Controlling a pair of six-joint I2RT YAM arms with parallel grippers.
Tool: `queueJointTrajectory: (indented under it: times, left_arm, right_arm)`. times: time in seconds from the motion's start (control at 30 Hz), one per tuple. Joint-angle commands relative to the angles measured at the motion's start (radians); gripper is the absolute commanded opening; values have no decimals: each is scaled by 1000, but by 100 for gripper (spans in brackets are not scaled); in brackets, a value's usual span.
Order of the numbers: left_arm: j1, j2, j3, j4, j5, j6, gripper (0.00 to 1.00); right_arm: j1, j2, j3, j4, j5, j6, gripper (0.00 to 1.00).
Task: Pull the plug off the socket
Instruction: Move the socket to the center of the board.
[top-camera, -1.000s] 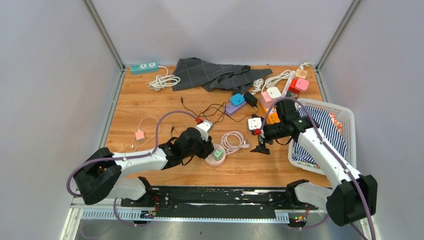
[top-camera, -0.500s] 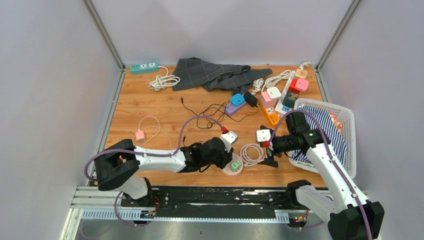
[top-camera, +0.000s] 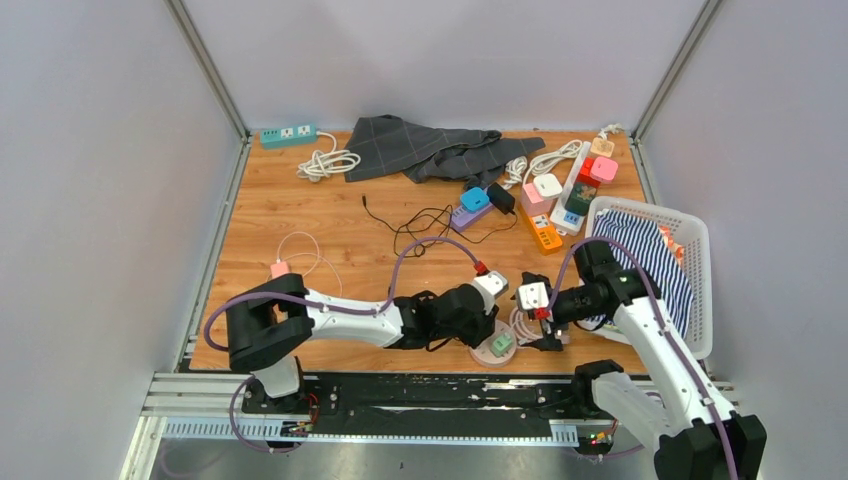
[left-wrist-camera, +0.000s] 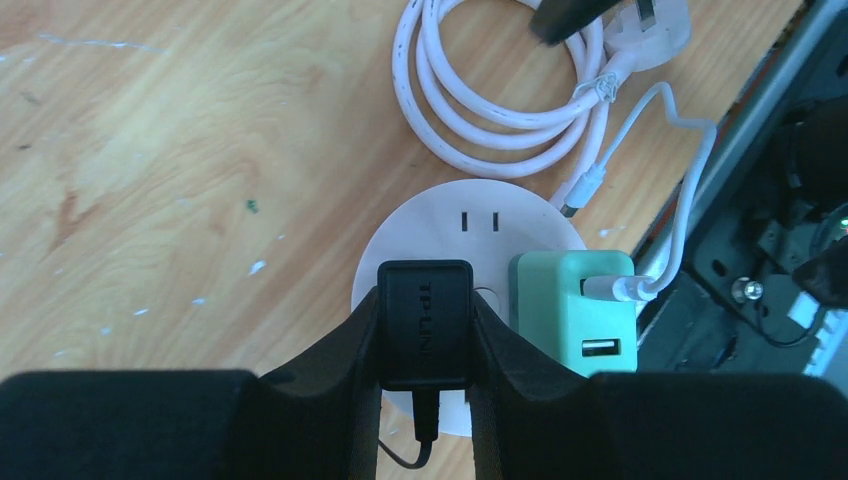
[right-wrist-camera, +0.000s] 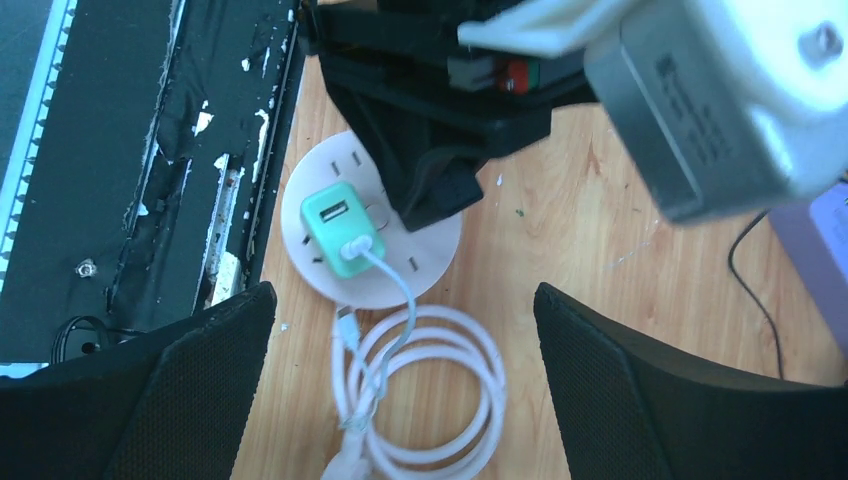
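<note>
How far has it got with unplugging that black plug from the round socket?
Done: the left gripper is clamped on the black rectangular plug. In hand: the pull; the plug looks seated in the round white socket, beside a green charger. Left: lifting it free. The right gripper hangs open above a coiled white cable, holding nothing.

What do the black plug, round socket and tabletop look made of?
Black plug: matte moulded plastic, with faint lettering on its face. Round socket: smooth pale plastic, probably, with crisp moulded slots. Tabletop: wood or wood-look laminate, grain lines visible, lightly scuffed.
</note>
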Motion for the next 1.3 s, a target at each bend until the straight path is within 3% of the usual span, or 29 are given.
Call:
queueJointTrajectory:
  times: [0.0,0.37,0.73,1.27]
  left_arm:
    - [-38,70,18,-60,18,-76,1]
    - [-47,14,13,-56,-63,-49,2]
    - [-50,12,12,7,-53,-80,2]
    - [-51,15,-14,106,10,-145,2]
  right_arm:
    - [-20,-37,-29,-92,-65,-136,100]
    - [-18,9,-20,-225,-50,-312,92]
    - [93,32,-41,-117,31,-238,73]
    - [213,73,-79,7,118,-163,66]
